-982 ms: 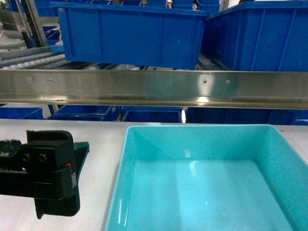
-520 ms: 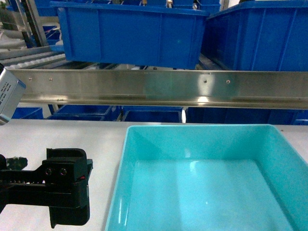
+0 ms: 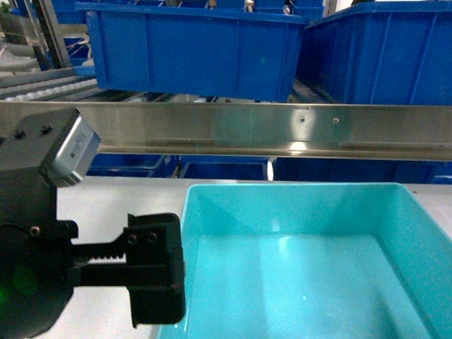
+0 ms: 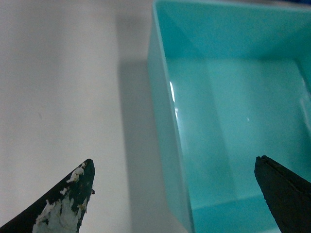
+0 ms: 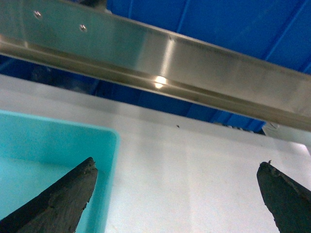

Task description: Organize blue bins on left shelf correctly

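Across the back runs the steel shelf point(image 3: 233, 131), its rail carrying royal-blue bins point(image 3: 191, 49) above the pale table point(image 3: 120, 198). On that table, low and right of centre, sits the turquoise bin point(image 3: 304, 275), upright and with nothing inside. The left gripper point(image 4: 175, 194) is spread wide and straddles the bin's left wall, one finger point(image 4: 68, 204) over bare table, the other over the bin's inside, holding nothing. The right gripper point(image 5: 177, 199) is also spread wide and holds nothing, with the bin's right rim beside its left finger and bare table beyond.
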